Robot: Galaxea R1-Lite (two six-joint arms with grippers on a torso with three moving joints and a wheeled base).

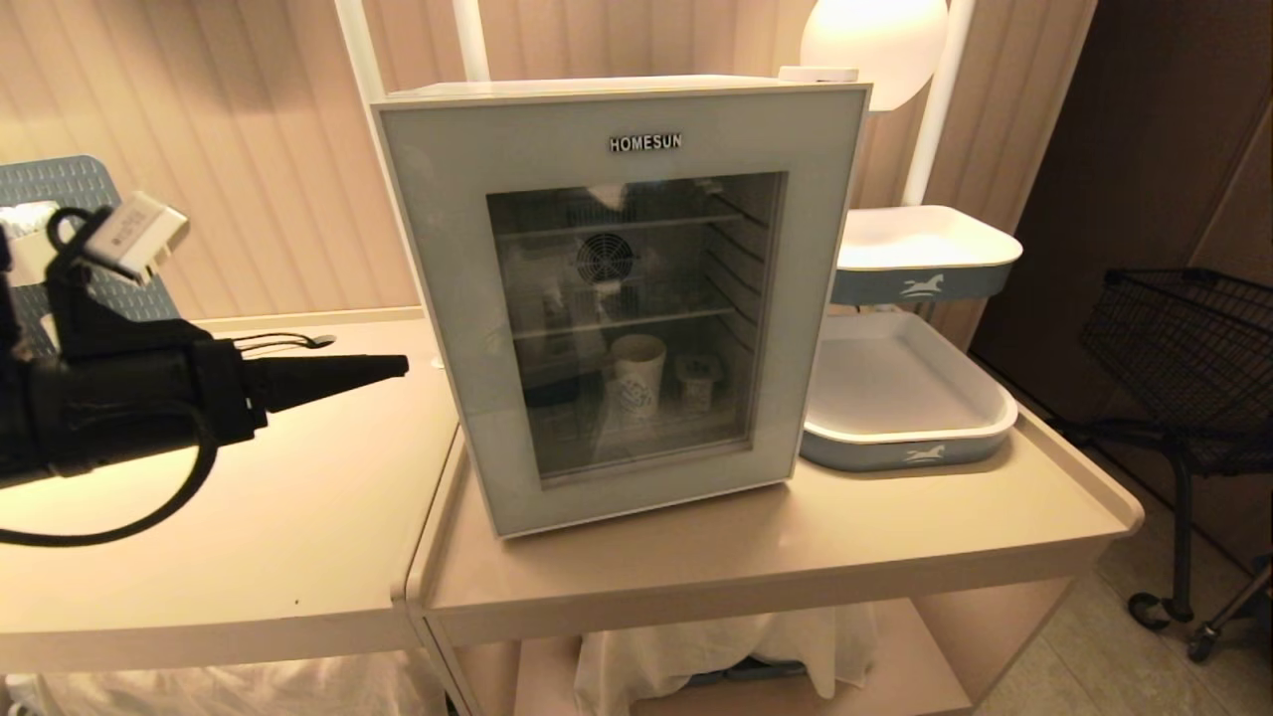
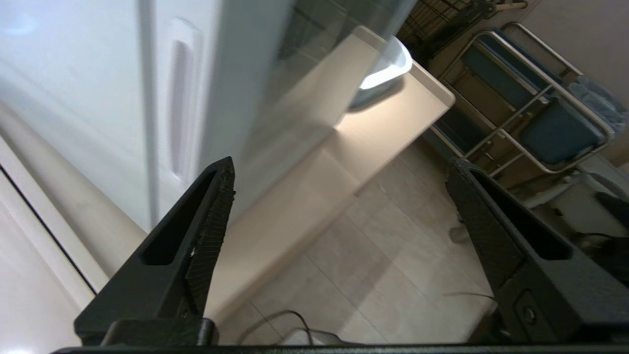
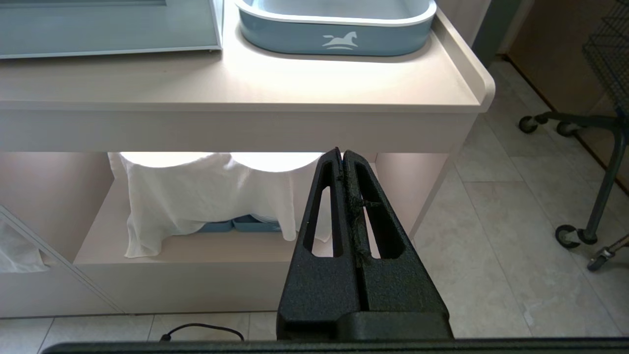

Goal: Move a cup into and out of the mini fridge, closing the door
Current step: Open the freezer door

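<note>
The mini fridge (image 1: pixel 597 89) stands on the beige counter with its door (image 1: pixel 448 298) shut. Through the glass I see the cup (image 1: pixel 636 383), white with a blue pattern, upright on the fridge floor beside a smaller white container (image 1: pixel 698 380). My left gripper (image 1: pixel 398 368) hangs level over the left table, its tip pointing at the fridge's left side, a short gap away. In the left wrist view the left gripper (image 2: pixel 341 164) is open and empty, with the fridge's side wall (image 2: pixel 88 88) and its recessed grip (image 2: pixel 179 103) close by. My right gripper (image 3: pixel 342 152) is shut and empty, low before the counter's front.
A blue-and-white tray (image 1: pixel 905 443) lies right of the fridge, with another tray (image 1: pixel 925 264) on a stand above it. A black wire cart (image 1: pixel 1193 348) stands at the far right. A white cloth (image 3: pixel 196 196) hangs over the lower shelf. The left table (image 1: pixel 249 537) adjoins the counter.
</note>
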